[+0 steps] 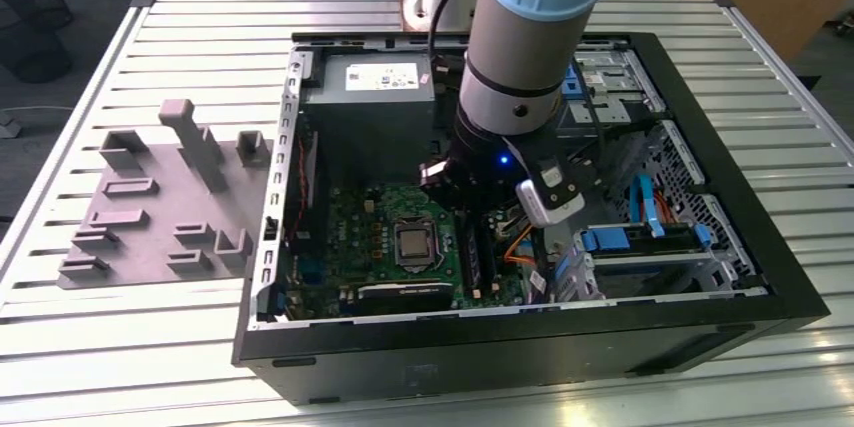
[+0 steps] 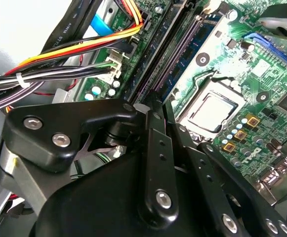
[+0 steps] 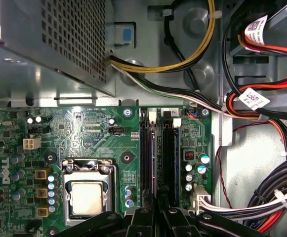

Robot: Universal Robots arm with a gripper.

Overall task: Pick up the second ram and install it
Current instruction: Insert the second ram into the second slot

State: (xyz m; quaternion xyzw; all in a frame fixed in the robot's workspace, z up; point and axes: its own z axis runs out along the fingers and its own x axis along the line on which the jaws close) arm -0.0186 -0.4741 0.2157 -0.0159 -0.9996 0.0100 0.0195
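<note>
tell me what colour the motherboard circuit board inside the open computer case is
Green; the motherboard circuit board shows best in the first wrist view.

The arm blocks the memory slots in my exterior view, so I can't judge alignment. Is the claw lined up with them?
Observer: Yes. In the first wrist view the claw sits at one end of the long black memory slots, in line with their length.
Operator: Any cables lying across the slots?
Observer: No. The white connector and the black cable bundle lie beside the slots, on the side away from the processor socket, not over them.
Operator: Is the second ram seated?
Observer: I cannot tell. In the second wrist view the claw's dark body covers the near end of the slots, and I cannot make out the second ram there.
</note>
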